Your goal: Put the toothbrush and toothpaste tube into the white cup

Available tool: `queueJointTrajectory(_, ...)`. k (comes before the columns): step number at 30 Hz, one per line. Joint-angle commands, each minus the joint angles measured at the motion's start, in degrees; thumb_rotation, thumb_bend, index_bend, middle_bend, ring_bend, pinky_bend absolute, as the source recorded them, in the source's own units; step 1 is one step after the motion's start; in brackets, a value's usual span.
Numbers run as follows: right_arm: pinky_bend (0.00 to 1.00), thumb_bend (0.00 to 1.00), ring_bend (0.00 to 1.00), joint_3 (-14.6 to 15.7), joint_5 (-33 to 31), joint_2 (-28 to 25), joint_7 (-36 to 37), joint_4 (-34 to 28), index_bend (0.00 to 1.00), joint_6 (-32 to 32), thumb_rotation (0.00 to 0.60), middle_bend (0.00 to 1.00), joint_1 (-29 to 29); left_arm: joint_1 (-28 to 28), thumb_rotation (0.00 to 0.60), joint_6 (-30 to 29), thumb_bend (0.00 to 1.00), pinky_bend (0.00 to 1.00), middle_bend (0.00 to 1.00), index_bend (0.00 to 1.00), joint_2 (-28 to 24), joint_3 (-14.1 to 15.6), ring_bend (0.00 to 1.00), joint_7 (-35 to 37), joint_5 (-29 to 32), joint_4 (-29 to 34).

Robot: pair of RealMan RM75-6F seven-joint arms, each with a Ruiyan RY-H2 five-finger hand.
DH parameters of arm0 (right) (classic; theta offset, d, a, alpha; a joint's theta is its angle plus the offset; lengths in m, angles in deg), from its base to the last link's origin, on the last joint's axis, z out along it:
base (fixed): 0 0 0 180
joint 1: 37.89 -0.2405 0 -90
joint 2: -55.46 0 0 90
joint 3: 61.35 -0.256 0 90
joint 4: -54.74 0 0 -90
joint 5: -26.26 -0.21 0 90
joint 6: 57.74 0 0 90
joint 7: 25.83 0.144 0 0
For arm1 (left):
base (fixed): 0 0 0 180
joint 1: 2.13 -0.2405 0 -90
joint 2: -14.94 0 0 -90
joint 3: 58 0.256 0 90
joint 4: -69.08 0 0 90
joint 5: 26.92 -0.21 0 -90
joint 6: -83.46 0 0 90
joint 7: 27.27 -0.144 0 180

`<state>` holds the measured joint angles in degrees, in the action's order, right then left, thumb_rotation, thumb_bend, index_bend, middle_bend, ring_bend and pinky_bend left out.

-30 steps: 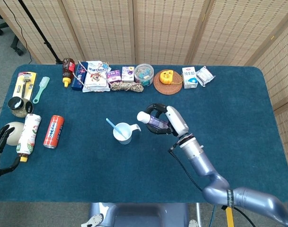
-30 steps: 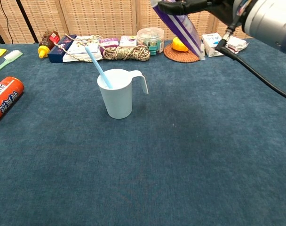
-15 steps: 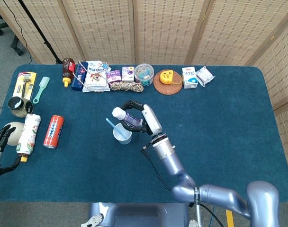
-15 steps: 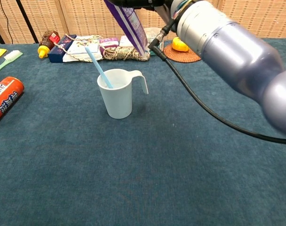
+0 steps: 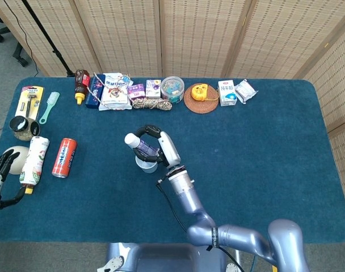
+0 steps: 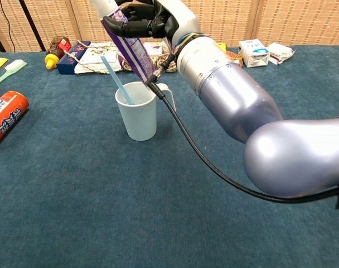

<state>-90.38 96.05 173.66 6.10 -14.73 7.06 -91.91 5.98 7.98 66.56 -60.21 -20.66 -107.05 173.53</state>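
The white cup (image 6: pixel 137 116) stands mid-table with a light blue toothbrush (image 6: pixel 116 78) leaning in it, handle up to the left. My right hand (image 6: pixel 153 21) grips the purple and white toothpaste tube (image 6: pixel 131 49) directly over the cup. The tube tilts, white cap (image 6: pixel 104 5) up and left, with its flat end at the cup's far rim near the handle. In the head view the right hand (image 5: pixel 154 145) and tube (image 5: pixel 143 148) hide most of the cup (image 5: pixel 146 166). My left hand (image 5: pixel 0 165) rests at the table's left edge, fingers apart, holding nothing.
A red can (image 5: pixel 64 157) and a lying bottle (image 5: pixel 33 161) sit at the left, with a green comb (image 5: pixel 49 106) and a jar (image 5: pixel 23 127) behind them. Along the back edge are a rope coil (image 5: pixel 151 103), a round tin (image 5: pixel 172 89), a wicker coaster (image 5: pixel 201 98) and a milk carton (image 6: pixel 253 52).
My right hand has carried the toothpaste tube leftward from the cup's right side to over the cup, and the tube's flat end has come down to the rim. The left hand stayed still.
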Motion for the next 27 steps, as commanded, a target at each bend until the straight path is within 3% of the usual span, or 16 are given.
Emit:
queueJointTrajectory(1,0.07,0.57,0.23,-0.1,-0.6,1.2,-0.3,1.2,0.63,-0.3,0.600,0.51,-0.3,0.0,0.600,0.0,0.35,0.00,0.00,0.00,0.0,0.0,0.00,0.0,0.0,0.0)
queueJointTrajectory(27,0.00,0.57,0.20,-4.0,-2.9,5.5,0.5,5.9,0.63,-2.2,0.600,0.51,-1.9,0.2,0.600,0.6,0.35,0.00,0.00,0.00,-0.5,0.2,0.00,0.9,0.1,-0.3)
